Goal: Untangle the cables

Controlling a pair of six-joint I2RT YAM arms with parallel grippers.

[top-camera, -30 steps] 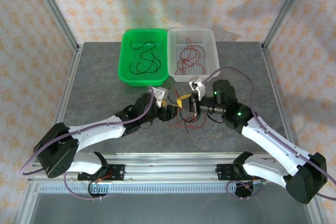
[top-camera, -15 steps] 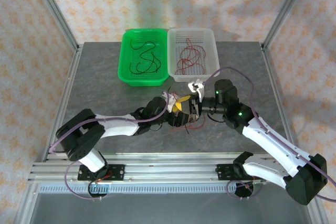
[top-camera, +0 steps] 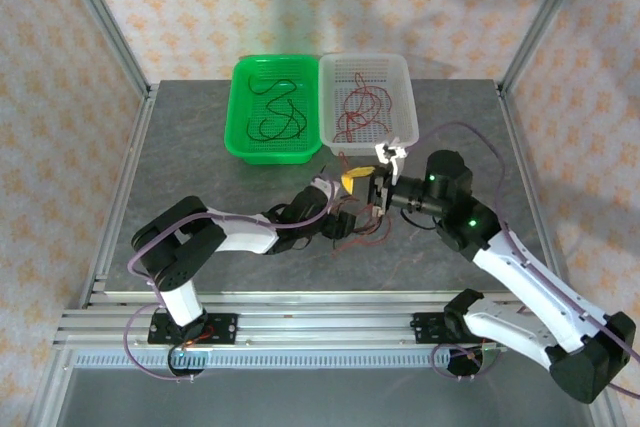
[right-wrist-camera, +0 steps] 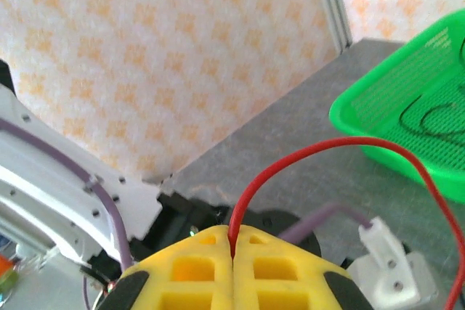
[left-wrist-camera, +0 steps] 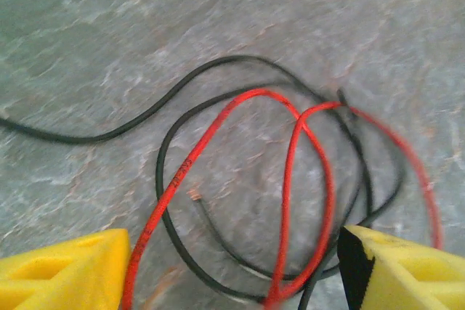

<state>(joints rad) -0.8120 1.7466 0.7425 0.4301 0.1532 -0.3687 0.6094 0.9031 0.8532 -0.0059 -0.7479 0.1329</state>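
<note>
Right gripper (right-wrist-camera: 232, 243) clamped on a red cable (right-wrist-camera: 341, 140) arcing up from its tips, left gripper (left-wrist-camera: 232, 266) spread open just over the cable tangle (left-wrist-camera: 288, 179) between its pads; best pinch one black cable (left-wrist-camera: 80, 139) low, then pull apart slowly.

Grey, stone-look worktop (top-camera: 200, 167), and right beneath the left end effector (left-wrist-camera: 234, 252) there are the cables (left-wrist-camera: 251, 94), red and black loops crossing one another on the surface. Out beyond that end effector, well apart from it, two baskets sit touching side by side: green basket (top-camera: 236, 122) ahead to its left, white basket (top-camera: 408, 112) ahead, a shade right.
</note>
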